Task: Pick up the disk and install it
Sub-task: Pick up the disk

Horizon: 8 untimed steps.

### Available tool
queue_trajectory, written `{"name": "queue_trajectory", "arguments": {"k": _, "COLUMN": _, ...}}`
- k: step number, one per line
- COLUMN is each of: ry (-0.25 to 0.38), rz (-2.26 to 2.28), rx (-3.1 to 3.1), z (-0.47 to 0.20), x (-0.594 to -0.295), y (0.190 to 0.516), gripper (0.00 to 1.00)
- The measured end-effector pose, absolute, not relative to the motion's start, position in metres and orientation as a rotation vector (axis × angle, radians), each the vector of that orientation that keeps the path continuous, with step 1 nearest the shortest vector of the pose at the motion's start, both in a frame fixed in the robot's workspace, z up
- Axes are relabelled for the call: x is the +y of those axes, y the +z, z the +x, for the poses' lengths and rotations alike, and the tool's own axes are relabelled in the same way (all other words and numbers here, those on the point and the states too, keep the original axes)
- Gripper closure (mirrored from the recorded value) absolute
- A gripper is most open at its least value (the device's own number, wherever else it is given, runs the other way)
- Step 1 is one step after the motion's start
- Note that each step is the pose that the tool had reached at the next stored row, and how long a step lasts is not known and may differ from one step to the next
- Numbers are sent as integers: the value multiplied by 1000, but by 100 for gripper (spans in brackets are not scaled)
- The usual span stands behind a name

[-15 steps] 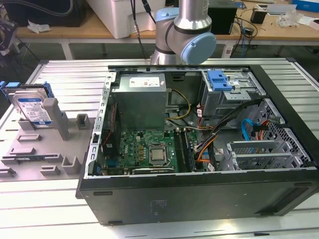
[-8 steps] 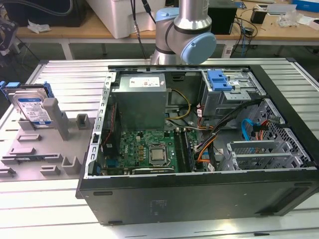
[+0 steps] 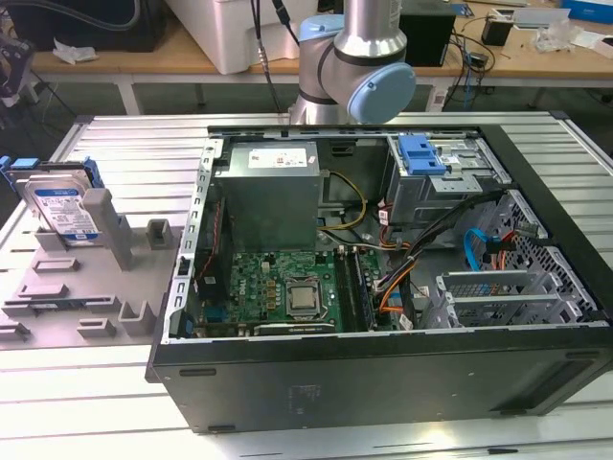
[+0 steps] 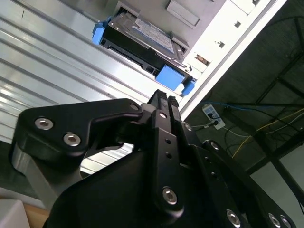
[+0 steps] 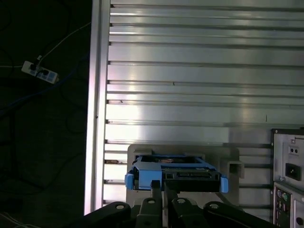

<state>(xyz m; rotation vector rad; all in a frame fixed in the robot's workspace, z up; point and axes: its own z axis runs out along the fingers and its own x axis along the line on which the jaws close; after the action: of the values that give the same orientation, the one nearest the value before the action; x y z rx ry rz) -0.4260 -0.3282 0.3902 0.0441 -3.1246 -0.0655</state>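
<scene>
1. The disk [image 5: 176,172] is not in my gripper [image 5: 160,185]; the fingers are pressed together on nothing (closed, empty), as both wrist views show.
2. The disk stands tilted in a grey holder [image 3: 101,235], blue carrier rail around it, label side visible in the exterior view.
3. The holder sits on the slatted metal table [image 3: 124,144], at the exterior view's left of the open computer case [image 3: 383,383].
4. Inside the case: grey power supply [image 3: 268,192], motherboard [image 3: 287,287], blue latch [image 3: 421,153] on the drive cage.
5. My arm's joint [image 3: 359,67] rises behind the case.
</scene>
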Motion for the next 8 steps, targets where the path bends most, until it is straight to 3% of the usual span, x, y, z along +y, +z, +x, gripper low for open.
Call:
{"name": "queue_trajectory", "arguments": {"k": 2, "ry": -66, "rz": 45, "rx": -3125, "z": -426, "x": -328, "y": 390, "gripper": 71}}
{"name": "queue_trajectory", "arguments": {"k": 5, "ry": -65, "rz": 45, "rx": -3125, "z": -426, "x": -328, "y": 390, "gripper": 64}}
{"name": "queue_trajectory", "arguments": {"k": 7, "ry": -65, "rz": 47, "rx": -3125, "z": -426, "x": -328, "y": 390, "gripper": 53}}
{"name": "queue_trajectory", "arguments": {"k": 8, "ry": -65, "rz": 47, "rx": -3125, "z": -426, "x": -328, "y": 390, "gripper": 35}}
